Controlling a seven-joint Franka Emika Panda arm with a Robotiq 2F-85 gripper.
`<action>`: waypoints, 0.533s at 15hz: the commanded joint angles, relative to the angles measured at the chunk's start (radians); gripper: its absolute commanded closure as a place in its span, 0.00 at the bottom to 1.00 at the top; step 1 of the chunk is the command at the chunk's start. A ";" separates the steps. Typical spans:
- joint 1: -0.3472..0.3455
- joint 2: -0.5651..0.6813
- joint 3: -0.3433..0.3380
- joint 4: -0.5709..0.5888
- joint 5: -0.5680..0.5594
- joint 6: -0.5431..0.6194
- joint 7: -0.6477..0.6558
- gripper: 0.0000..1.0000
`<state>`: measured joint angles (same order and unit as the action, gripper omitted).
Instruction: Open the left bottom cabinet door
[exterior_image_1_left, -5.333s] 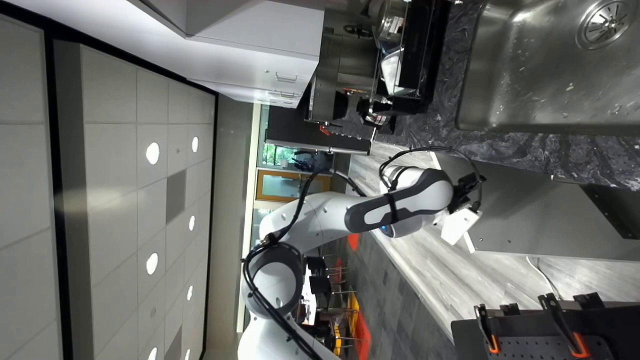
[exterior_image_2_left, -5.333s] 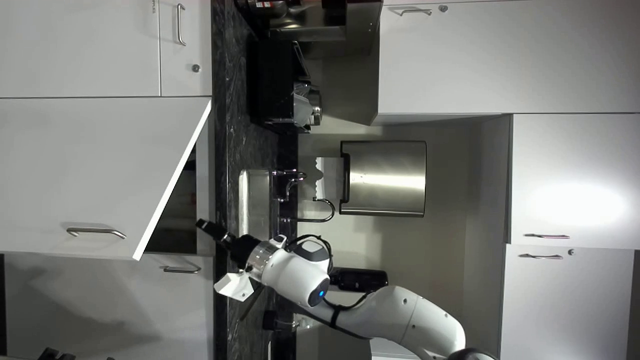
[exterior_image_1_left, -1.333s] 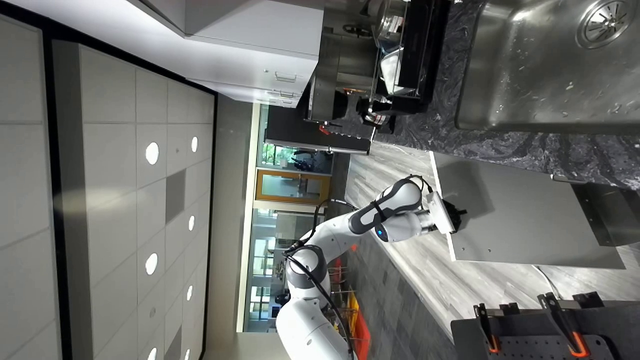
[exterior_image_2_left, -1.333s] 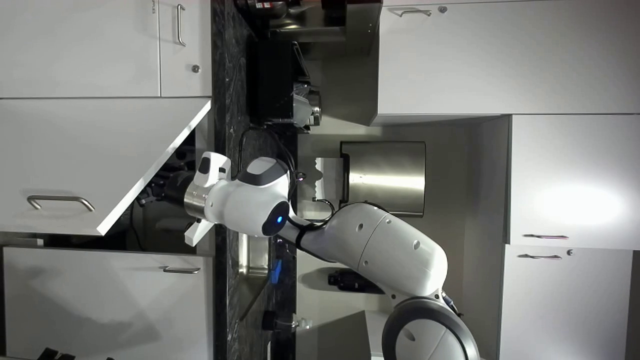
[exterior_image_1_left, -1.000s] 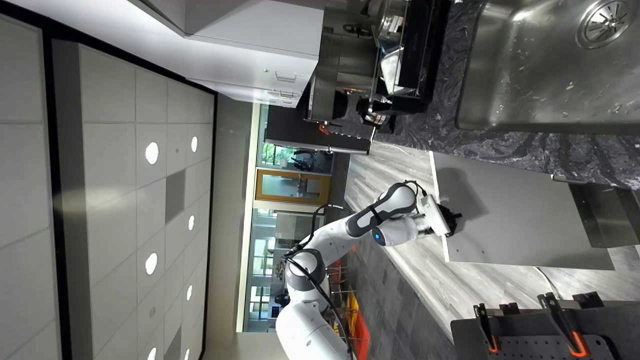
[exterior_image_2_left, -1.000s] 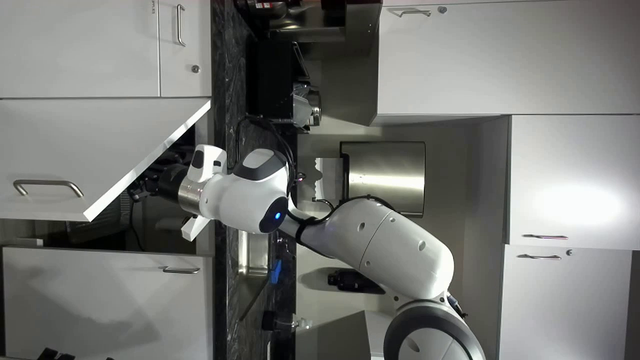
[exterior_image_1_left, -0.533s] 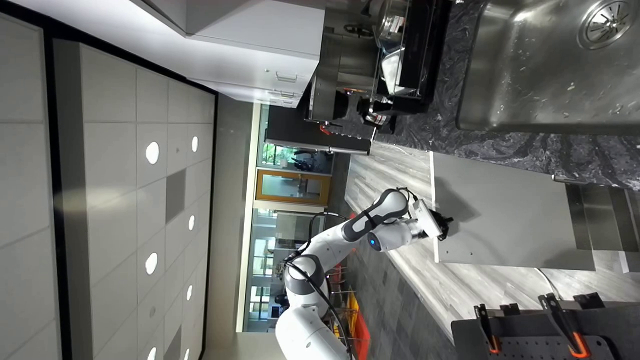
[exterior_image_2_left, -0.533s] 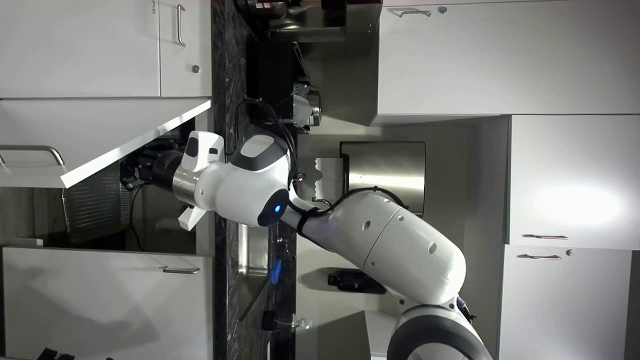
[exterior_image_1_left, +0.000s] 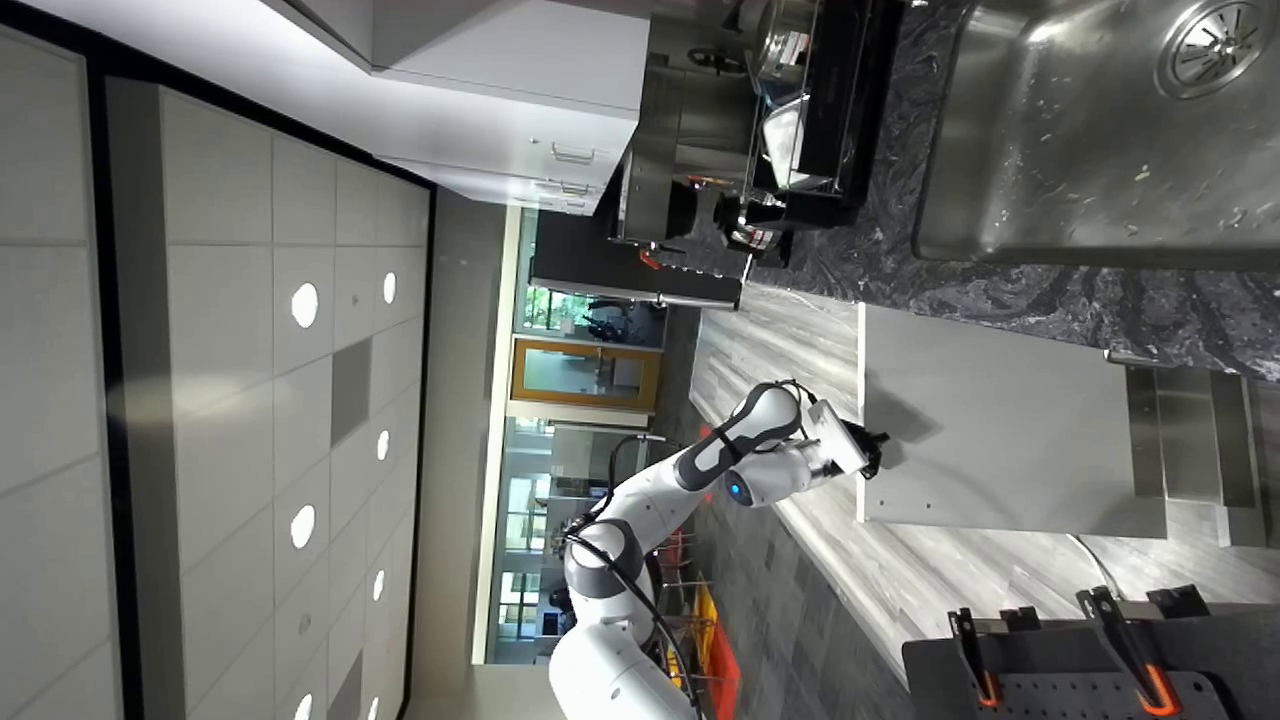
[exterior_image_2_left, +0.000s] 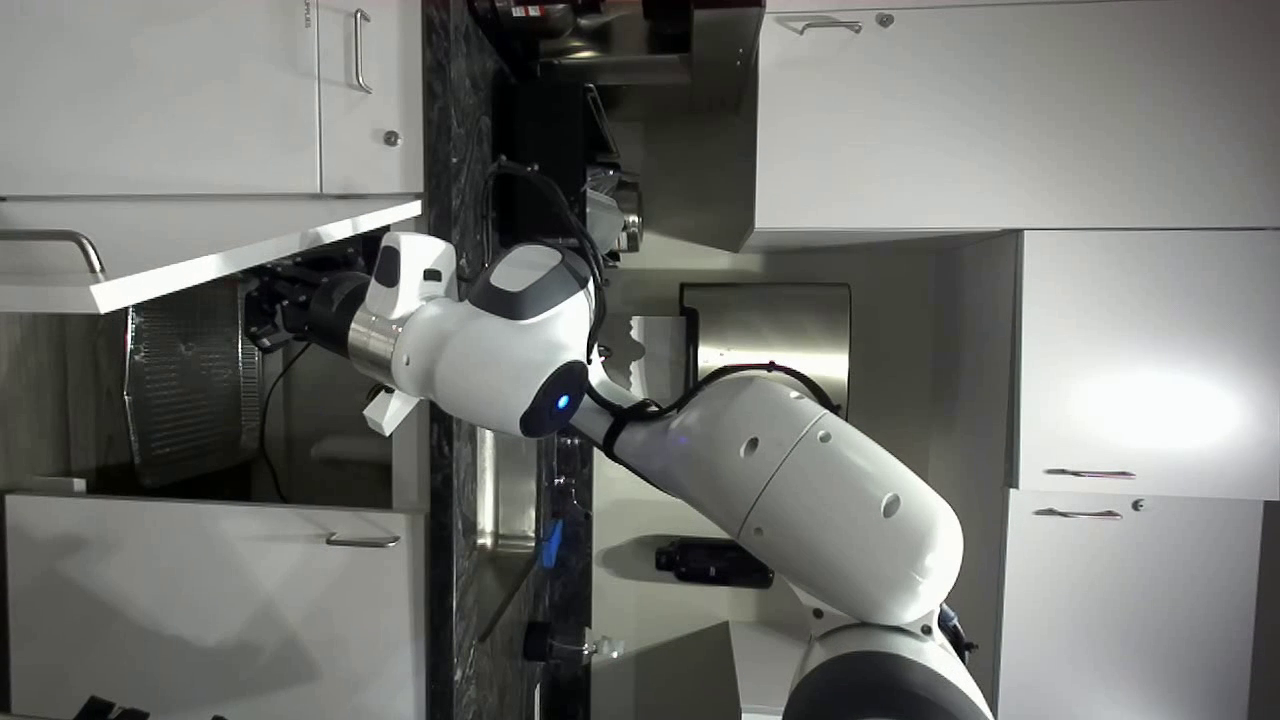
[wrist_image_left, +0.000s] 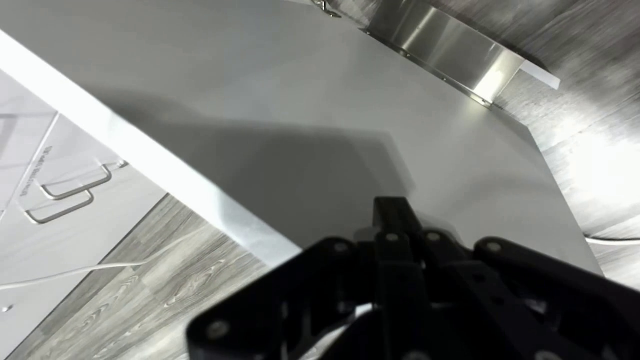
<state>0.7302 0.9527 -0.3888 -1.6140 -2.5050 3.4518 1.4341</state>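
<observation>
Where the dark countertop (exterior_image_1_left: 1080, 300) runs, the arm (exterior_image_2_left: 840, 490) reaches in beside the left bottom cabinet door (exterior_image_1_left: 1000, 420), which stands wide open.
Door sits below the countertop, angled well out from its opening, seen in both exterior views; plain inner face fills much of the wrist view. Neighbouring panel (exterior_image_2_left: 215, 600) lies flush just past the opening. Steel sink (exterior_image_1_left: 1080, 140) is set into the countertop, near the door. Ribbed item (exterior_image_2_left: 190, 390) shows through the opening, can't tell what it is. Gripper (wrist_image_left: 398, 214) is on the door's inner side, near the bright edge. Slim handle (exterior_image_2_left: 50, 236) stands on the door's outer face, partly cut off at the view's edge. Fingers (wrist_image_left: 387, 212) are pressed together and point toward the inner face; whether they touch it, can't tell.
</observation>
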 joint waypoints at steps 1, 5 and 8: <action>0.047 -0.023 -0.050 -0.029 -0.010 0.010 0.045 1.00; 0.131 -0.042 -0.138 -0.123 0.012 0.009 0.166 1.00; 0.198 -0.053 -0.196 -0.168 0.026 0.008 0.250 1.00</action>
<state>0.8488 0.9491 -0.5174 -1.7065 -2.4953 3.4520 1.6079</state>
